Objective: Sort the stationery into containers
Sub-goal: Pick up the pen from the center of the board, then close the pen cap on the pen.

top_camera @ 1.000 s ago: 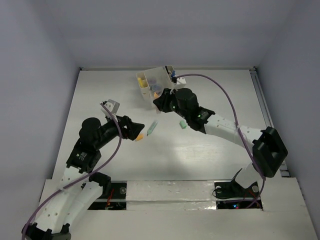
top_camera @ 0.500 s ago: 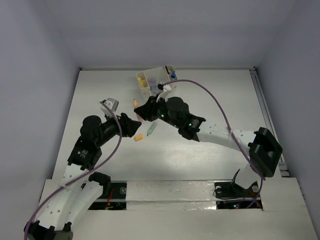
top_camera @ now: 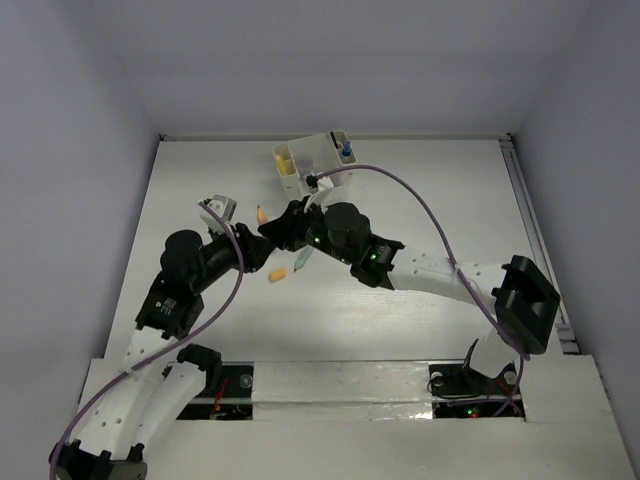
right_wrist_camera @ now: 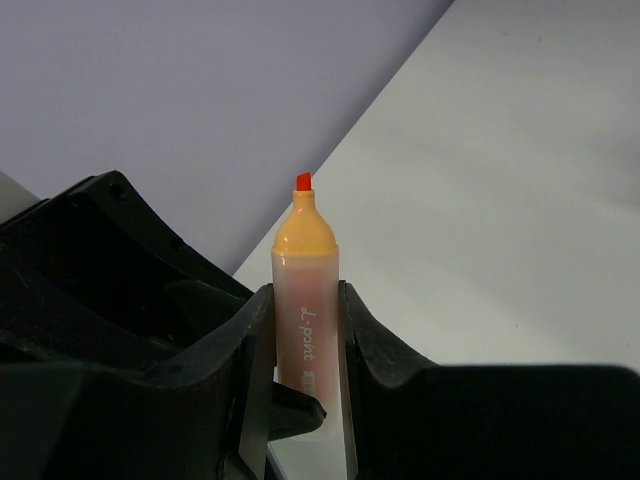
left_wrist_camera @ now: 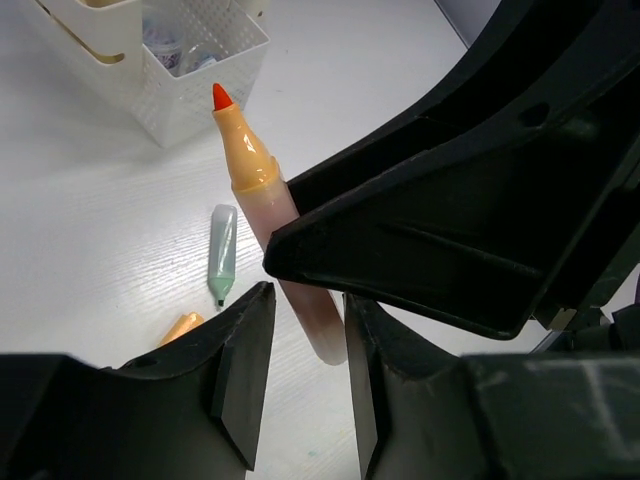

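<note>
An uncapped orange marker (top_camera: 265,220) (left_wrist_camera: 262,190) (right_wrist_camera: 305,290) stands upright above the table, left of centre. My right gripper (top_camera: 277,228) (right_wrist_camera: 305,370) is shut on its pale barrel. My left gripper (top_camera: 258,247) (left_wrist_camera: 308,370) has closed in on the barrel's lower end from the other side, its jaws flanking it loosely, still closing. The cream-white organizer (top_camera: 312,155) (left_wrist_camera: 200,80) stands at the back with a blue-capped bottle (top_camera: 347,152) and yellow pieces in its compartments. A light green marker (top_camera: 304,258) (left_wrist_camera: 221,255) lies on the table below the grippers.
An orange cap (top_camera: 279,274) (left_wrist_camera: 180,328) lies just left of the light green marker. The right arm (top_camera: 430,268) stretches across the middle of the table from the right, its purple cable arching above it. A rail runs along the right table edge (top_camera: 530,220).
The right gripper has carried the orange marker from the organizer leftward to the left gripper. The left jaws, wide open before, are still closing around the marker's lower end.
</note>
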`<state>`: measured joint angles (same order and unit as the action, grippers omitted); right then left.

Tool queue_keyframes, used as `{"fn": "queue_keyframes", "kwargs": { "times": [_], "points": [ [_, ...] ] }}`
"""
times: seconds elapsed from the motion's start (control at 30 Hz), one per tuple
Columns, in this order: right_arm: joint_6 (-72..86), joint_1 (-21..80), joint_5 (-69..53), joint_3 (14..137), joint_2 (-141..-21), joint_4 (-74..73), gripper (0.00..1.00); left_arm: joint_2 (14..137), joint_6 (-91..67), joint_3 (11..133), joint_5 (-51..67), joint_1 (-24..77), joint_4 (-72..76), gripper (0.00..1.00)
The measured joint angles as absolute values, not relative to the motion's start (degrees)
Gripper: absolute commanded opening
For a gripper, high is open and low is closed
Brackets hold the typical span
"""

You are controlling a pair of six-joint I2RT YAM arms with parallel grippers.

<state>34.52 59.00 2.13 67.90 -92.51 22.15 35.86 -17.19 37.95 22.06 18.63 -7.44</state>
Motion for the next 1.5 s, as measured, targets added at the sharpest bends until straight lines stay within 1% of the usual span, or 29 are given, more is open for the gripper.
{"fn": "queue_keyframes", "kwargs": {
  "times": [0.13,0.2,0.3,0.37,0.43,0.47,0.57,0.6,0.7,0.83,0.9,0.93,0.97,1.0,1.07,1.13,1.2,1.27,1.37,1.4,1.5],
  "points": [
    [34.5,59.3,2.4,67.9,-92.5,22.3,0.02,36.2,-17.5,38.0,22.4,18.6,-7.4,0.22],
    [34.3,59.3,2.6,67.9,-92.5,22.3,0.02,36.2,-17.6,38.0,22.4,18.6,-7.4,0.20],
    [34.1,59.4,2.8,67.9,-92.5,22.4,0.03,36.3,-18.1,38.0,21.5,18.6,-7.7,0.00],
    [33.8,59.4,3.0,68.0,-92.5,22.5,0.04,36.3,-18.0,38.0,20.7,18.5,-7.9,0.00],
    [33.3,59.4,3.0,68.0,-92.5,22.3,0.13,36.2,-18.0,38.0,20.3,18.5,-8.0,0.00],
    [33.2,59.4,3.0,68.0,-92.5,22.3,0.24,36.1,-18.0,38.0,20.2,18.6,-8.0,0.00],
    [32.3,59.6,3.0,68.0,-91.7,21.5,0.45,35.6,-18.0,38.0,20.3,18.7,-8.2,0.00],
    [31.9,59.7,3.0,67.9,-91.2,20.9,0.58,35.4,-17.8,38.0,20.5,18.8,-8.1,0.00],
    [30.0,60.2,2.5,67.8,-87.9,18.0,0.71,35.1,-17.3,38.0,19.5,18.6,-8.2,0.00],
    [26.8,59.8,0.4,67.4,-80.9,14.4,0.72,35.1,-16.4,38.0,19.1,18.6,-8.4,0.00],
    [25.3,58.9,-1.1,66.8,-77.4,13.0,0.70,35.1,-16.1,38.0,19.0,18.6,-8.6,0.00],
    [24.6,58.2,-1.8,66.5,-75.5,12.1,0.63,35.0,-15.9,38.0,19.0,18.6,-8.6,0.00],
    [23.9,57.5,-2.2,66.1,-74.3,11.5,0.60,34.9,-15.9,38.0,19.0,18.6,-8.6,0.00],
    [23.5,56.7,-2.7,65.8,-73.3,10.7,0.50,34.8,-15.7,38.0,19.0,18.6,-8.6,0.00],
    [22.3,55.4,-3.6,65.4,-72.4,9.0,0.39,34.3,-15.6,38.0,18.9,18.6,-8.6,0.00],
    [21.8,54.7,-4.2,64.5,-72.9,7.5,0.31,33.6,-15.5,38.0,18.5,18.6,-8.7,0.00],
    [21.8,54.6,-5.1,63.3,-74.5,5.6,0.26,32.5,-15.5,38.0,18.0,18.6,-8.7,0.00],
    [22.0,54.6,-6.5,62.2,-77.4,4.4,0.27,31.3,-15.5,38.0,17.4,18.6,-8.9,0.00],
    [21.6,54.6,-8.7,60.7,-82.5,2.4,0.39,29.2,-15.5,38.0,16.6,18.6,-9.0,0.00],
    [20.9,54.6,-9.8,60.4,-84.3,1.9,0.46,28.4,-15.5,38.0,16.3,18.6,-9.1,0.00],
    [15.3,54.6,-13.3,60.3,-89.2,-0.5,0.53,26.2,-15.3,38.0,16.3,18.6,-9.2,0.00]
  ]
}}
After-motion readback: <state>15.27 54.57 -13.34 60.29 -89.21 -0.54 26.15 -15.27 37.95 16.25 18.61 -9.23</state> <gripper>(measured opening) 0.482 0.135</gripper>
